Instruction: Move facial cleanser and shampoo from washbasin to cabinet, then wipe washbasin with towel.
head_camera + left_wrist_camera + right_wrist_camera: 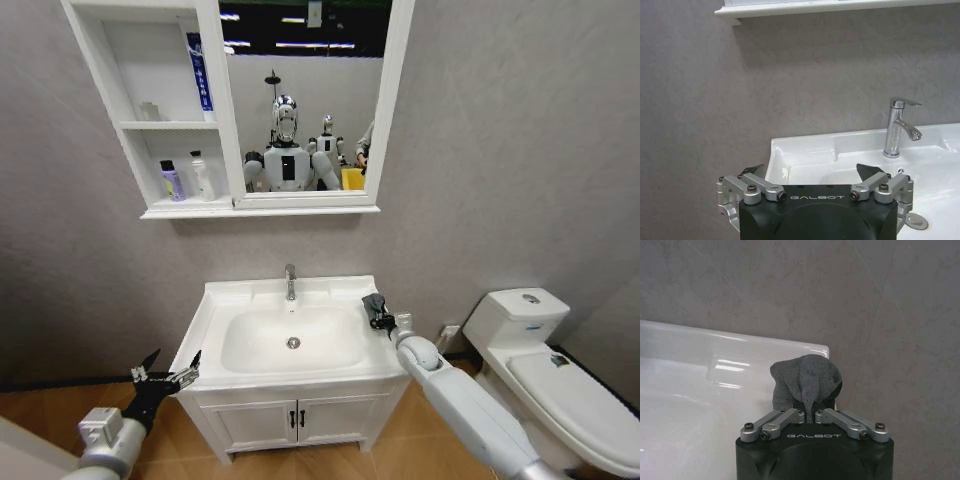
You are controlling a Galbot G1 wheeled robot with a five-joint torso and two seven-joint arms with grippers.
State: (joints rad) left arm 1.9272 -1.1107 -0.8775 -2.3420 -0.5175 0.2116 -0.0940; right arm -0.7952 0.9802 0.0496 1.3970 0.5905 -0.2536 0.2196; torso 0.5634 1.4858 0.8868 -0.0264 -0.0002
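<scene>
At the right rim of the washbasin (215,312), the right end effector (380,317) is clamped on the towel (806,380), a dark grey wad bunched above its closed fingertips, over the flat ledge beside the bowl. The grip looks to take only a pinch of cloth, so I judge the main risk is the towel dragging out of the grip once it is pressed and swept over glazed ceramic. A second risk is the chrome tap (290,281) at the back edge: a wide stroke could knock the wrist into it. Pushing down too hard could also bring the metal fingers (777,419) themselves against the ceramic.

Two bottles (187,179) stand on the lower shelf of the cabinet (166,125) and a tube (199,70) leans on the upper one, so the moving part of the task looks done and wiping is what remains.

The right arm reaches up from low on the right, forearm slanting toward the basin, wrist level with the rim. The left end effector (160,376) hangs spread wide and empty off the basin's front left corner, apart from it.
</scene>
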